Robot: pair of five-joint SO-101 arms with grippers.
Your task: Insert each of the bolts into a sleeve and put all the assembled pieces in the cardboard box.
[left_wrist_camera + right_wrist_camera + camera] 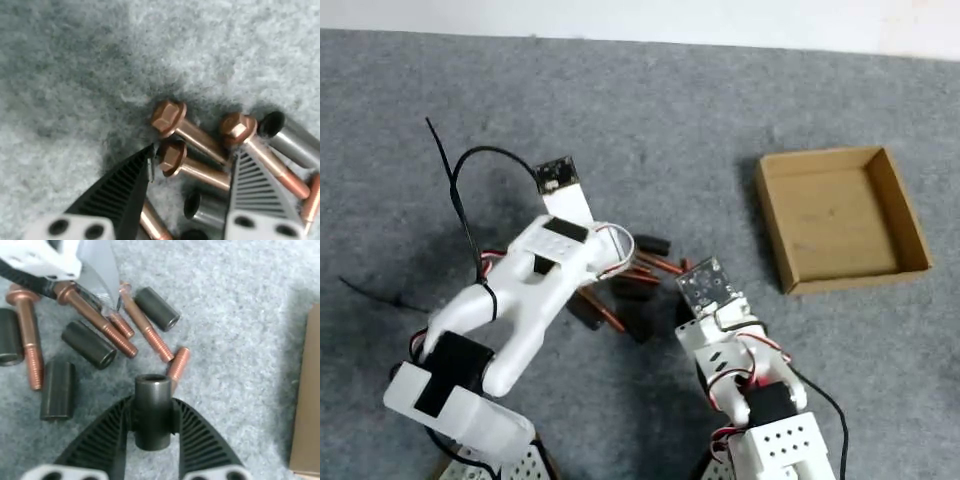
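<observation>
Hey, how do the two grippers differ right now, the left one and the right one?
The left gripper is open, its jaws apart on either side of a copper bolt. The right gripper is shut on a dark sleeve. The left gripper's copper bolt lies flat on the grey mat, while the right gripper's dark sleeve is clamped by its sides with an open end showing. Both have one part between their jaws.

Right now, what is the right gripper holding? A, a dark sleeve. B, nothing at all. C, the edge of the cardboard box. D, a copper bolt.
A: the right wrist view shows the right gripper shut on a dark sleeve clamped between its fingers, while the copper bolts lie loose beyond it.
</observation>
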